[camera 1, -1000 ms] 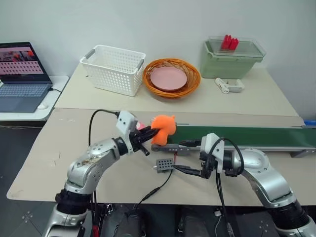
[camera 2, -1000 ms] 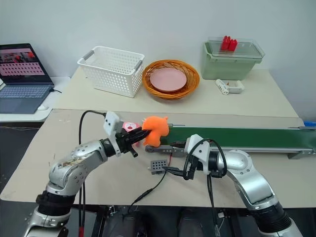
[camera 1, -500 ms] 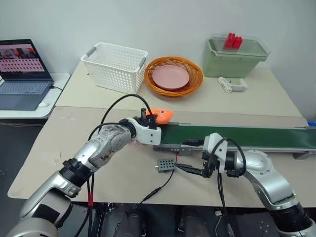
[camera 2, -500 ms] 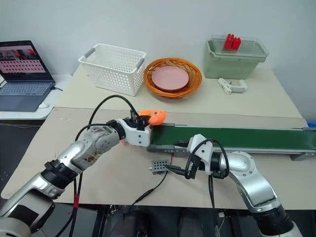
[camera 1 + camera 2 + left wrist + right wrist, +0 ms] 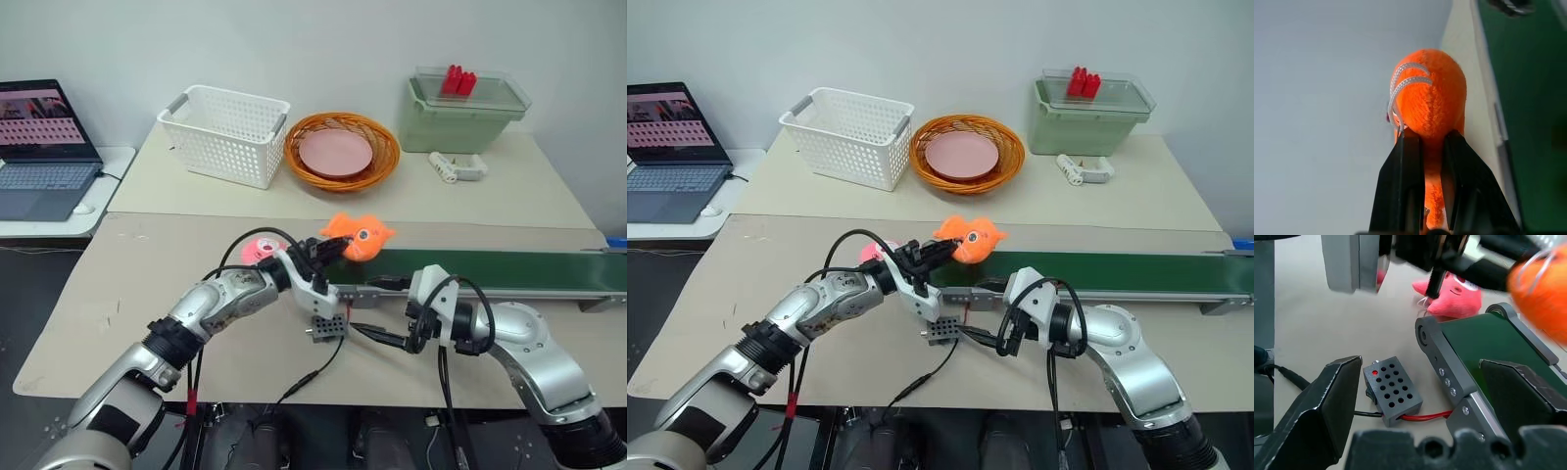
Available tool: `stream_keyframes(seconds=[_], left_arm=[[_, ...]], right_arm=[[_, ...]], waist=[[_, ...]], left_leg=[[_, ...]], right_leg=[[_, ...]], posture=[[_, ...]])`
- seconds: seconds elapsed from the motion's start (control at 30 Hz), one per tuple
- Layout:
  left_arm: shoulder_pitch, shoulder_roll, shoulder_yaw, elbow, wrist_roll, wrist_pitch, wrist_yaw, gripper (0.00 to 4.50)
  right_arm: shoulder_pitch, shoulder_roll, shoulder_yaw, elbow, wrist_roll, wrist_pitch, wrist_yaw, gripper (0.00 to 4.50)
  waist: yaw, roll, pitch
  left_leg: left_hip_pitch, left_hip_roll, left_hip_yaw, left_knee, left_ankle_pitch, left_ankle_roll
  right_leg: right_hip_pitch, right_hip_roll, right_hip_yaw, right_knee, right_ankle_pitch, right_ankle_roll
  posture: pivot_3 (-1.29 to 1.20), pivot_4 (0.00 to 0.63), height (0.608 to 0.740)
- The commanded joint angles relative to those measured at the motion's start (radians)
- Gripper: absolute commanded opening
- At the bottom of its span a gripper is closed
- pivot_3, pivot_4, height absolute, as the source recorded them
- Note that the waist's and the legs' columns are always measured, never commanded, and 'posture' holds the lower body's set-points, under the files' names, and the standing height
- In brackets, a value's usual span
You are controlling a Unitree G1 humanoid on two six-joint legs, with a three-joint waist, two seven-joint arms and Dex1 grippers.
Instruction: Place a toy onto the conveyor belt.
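Note:
The orange fish toy (image 5: 359,236) hangs in the air at the left end of the dark-green conveyor belt (image 5: 490,269), its eye facing right. My left gripper (image 5: 329,251) is shut on the toy's tail end, and in the left wrist view both black fingers (image 5: 1406,161) pinch the orange plush (image 5: 1432,98). My right gripper (image 5: 383,310) stands open in front of the belt's left roller, holding nothing. Its wrist view shows the belt (image 5: 1484,340) between the spread fingers.
A pink toy (image 5: 260,252) lies left of the belt's end. A small grey box (image 5: 328,326) with wires sits in front of it. At the back stand a white basket (image 5: 227,132), a wicker basket (image 5: 338,174) holding a pink plate, and a green bin (image 5: 465,127). A laptop (image 5: 39,147) is far left.
My left wrist has rolled and the arm has swung right, carrying the toy from beside the belt's end to over it. The right arm has stayed put.

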Motion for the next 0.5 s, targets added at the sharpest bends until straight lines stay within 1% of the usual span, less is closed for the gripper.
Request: stream_keyframes(seconds=[0.03, 0.23, 0.3, 0.33, 0.37, 0.5], left_arm=[[-0.001, -0.007, -0.001, 0.054, -0.007, -0.02, -0.05, 0.54], [0.005, -0.019, 0.007, 0.09, -0.02, -0.041, -0.102, 0.54], [0.008, -0.022, 0.01, 0.093, -0.023, -0.043, -0.111, 1.1], [0.008, -0.024, 0.011, 0.095, -0.024, -0.045, -0.115, 1.23], [0.009, -0.025, 0.013, 0.097, -0.024, -0.045, -0.118, 1.7], [0.016, -0.032, 0.033, 0.092, -0.02, -0.027, -0.124, 3.15]], right_arm=[[0.003, -0.003, -0.036, -0.04, 0.018, 0.004, -0.009, 4.5], [0.003, -0.004, -0.039, -0.044, 0.02, 0.005, -0.012, 4.5], [0.002, -0.004, -0.038, -0.045, 0.019, 0.007, -0.013, 4.5], [0.001, -0.004, -0.038, -0.045, 0.019, 0.007, -0.013, 4.5], [0.001, -0.004, -0.038, -0.046, 0.02, 0.008, -0.013, 4.5], [0.001, -0.002, -0.034, -0.047, 0.02, 0.012, -0.015, 4.5]], waist=[[0.0, 0.0, 0.0], [0.0, 0.0, 0.0], [0.0, 0.0, 0.0], [0.0, 0.0, 0.0], [0.0, 0.0, 0.0], [0.0, 0.0, 0.0]], left_leg=[[0.0, 0.0, 0.0, 0.001, 0.0, 0.0], [-0.001, 0.001, 0.0, 0.007, -0.003, 0.008], [-0.001, 0.001, 0.0, 0.008, -0.003, 0.008], [-0.001, 0.0, 0.0, 0.008, -0.003, 0.008], [-0.001, 0.0, 0.0, 0.008, -0.003, 0.008], [0.0, 0.001, 0.0, 0.008, -0.003, 0.008]], right_leg=[[0.0, 0.0, 0.0, 0.0, 0.0, 0.0], [0.001, 0.0, 0.0, 0.001, 0.002, 0.0], [0.001, 0.0, 0.001, 0.001, 0.003, 0.001], [0.001, 0.0, 0.001, 0.001, 0.003, 0.001], [0.001, 0.0, 0.001, 0.001, 0.003, 0.001], [0.003, 0.0, 0.001, 0.001, 0.003, 0.001]], posture=[[0.0, 0.15, 0.74], [0.0, 0.15, 0.74], [0.0, 0.15, 0.74], [0.0, 0.15, 0.74], [0.0, 0.15, 0.74], [0.0, 0.15, 0.74]])
